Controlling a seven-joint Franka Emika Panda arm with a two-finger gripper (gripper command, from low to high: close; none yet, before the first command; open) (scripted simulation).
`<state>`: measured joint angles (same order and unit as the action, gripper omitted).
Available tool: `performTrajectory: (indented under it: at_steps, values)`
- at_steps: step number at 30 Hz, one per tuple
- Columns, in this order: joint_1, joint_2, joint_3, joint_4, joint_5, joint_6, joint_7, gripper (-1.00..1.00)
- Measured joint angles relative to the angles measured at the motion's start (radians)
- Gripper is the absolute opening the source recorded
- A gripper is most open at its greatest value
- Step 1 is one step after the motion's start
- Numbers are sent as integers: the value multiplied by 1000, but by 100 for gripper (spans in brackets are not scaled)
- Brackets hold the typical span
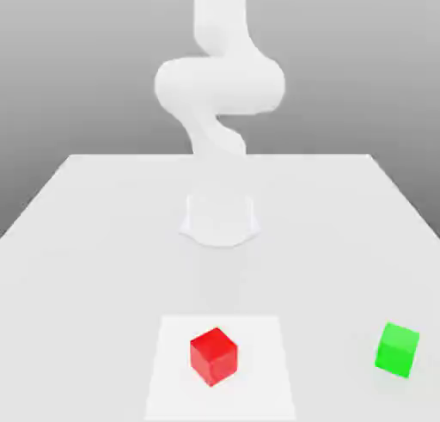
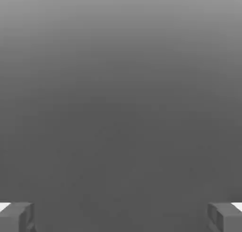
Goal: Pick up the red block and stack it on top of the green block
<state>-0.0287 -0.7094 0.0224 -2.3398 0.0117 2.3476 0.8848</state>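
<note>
On the table (image 1: 103, 240), one red block (image 1: 213, 356), one green block (image 1: 397, 349)

No legible text, label, brand, number or sign on any surface: red block (image 1: 213, 356), green block (image 1: 397, 349), white table (image 1: 103, 240) and arm (image 1: 219, 85) all plain, unmarked

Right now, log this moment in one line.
pincer: open, empty | red block: on table | green block: apart, exterior view's right | stack: not started
</note>
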Motion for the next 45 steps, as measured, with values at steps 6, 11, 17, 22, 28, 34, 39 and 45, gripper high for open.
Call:
performTrajectory:
  at_steps: [6, 11, 17, 22, 28, 34, 39, 45]
  values:
    - [-67, 223, 60, -97, 16, 116, 218, 0]
    - [-111, 404, 103, -177, 11, 211, 408, 0]
    - [-151, 623, 137, -271, -15, 325, 651, 0]
    - [-146, 805, 121, -331, -53, 430, 830, 0]
    - [-107, 985, 67, -311, -123, 577, 895, -100]
    - [-105, 993, 64, -310, -127, 585, 899, -100]
    - [-127, 837, 102, -334, -59, 454, 849, -100]
    - [7, 802, 219, -271, -64, 350, 734, -100]
